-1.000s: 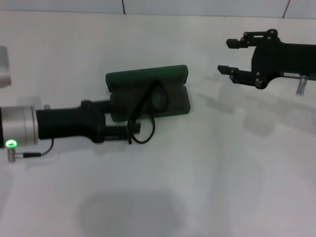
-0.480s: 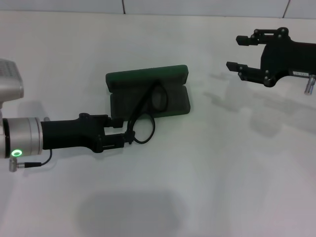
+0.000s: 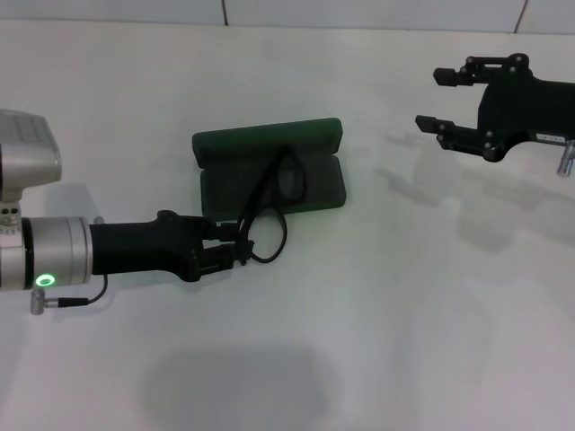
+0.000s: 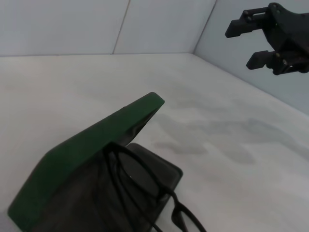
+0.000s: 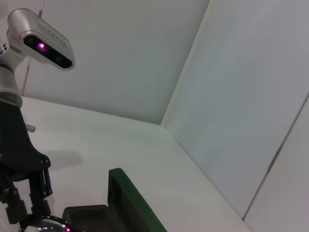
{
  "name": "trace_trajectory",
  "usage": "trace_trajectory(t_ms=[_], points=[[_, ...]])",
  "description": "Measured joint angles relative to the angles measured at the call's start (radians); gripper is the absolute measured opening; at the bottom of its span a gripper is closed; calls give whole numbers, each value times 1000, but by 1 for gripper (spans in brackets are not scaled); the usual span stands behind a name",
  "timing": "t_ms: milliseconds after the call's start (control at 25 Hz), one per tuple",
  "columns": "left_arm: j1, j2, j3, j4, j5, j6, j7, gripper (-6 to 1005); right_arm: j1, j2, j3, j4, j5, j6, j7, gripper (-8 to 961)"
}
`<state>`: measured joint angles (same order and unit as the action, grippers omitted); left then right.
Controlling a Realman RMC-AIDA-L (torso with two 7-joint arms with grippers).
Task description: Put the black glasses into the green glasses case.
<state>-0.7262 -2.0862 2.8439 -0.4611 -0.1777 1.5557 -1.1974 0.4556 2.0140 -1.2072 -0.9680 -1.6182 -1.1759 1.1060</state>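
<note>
- While the dark green hinged hard glasses case [image 3: 269, 171] lies open a bit above and left of centre in the head view, the thin-rimmed black glasses [image 3: 268, 202] are only partly in it: one lens rests on the dark lining of the tray, the other lens loops out over the tray's front edge onto the white table [image 3: 386, 305].
- The case lid stands up along the far side of the tray, so you get a green strip across the top of it. In the left wrist view the lid [image 4: 91, 145] rises as a slanted green slab at lower left, with the glasses' [image 4: 145, 188] rims and temple arms running under it and out toward the bottom edge.
- The left gripper [image 3: 235, 249] comes in from the left edge of the head view, just below the case. Its black fingers are still apart right at the outer lens rim, but whether they really clamp the frame, I can't tell.
- The right gripper [image 3: 438, 99] hangs at the upper right of the head view, well apart from the case, its two fingers spread with nothing between them. It also shows up at the top right of the left wrist view [image 4: 251, 41].
- The right wrist view catches the green case [image 5: 130, 205] along its bottom edge.
</note>
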Motion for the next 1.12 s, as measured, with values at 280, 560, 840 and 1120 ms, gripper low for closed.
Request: trace_trajectory(t_ms=[280, 560, 840, 1120], points=[[-8, -1, 0, 3, 10, -58, -36, 394, -3, 0, 0, -2, 0, -1, -1, 543], [-20, -2, 0, 3, 6, -71, -48, 355, -11, 1, 29, -6, 0, -12, -25, 544], [-34, -1, 0, 3, 4, -71, -50, 339, -23, 0, 48, -15, 0, -15, -27, 544], [-48, 9, 0, 2, -11, -71, -80, 188, -38, 2, 66, -16, 0, -19, -39, 543]])
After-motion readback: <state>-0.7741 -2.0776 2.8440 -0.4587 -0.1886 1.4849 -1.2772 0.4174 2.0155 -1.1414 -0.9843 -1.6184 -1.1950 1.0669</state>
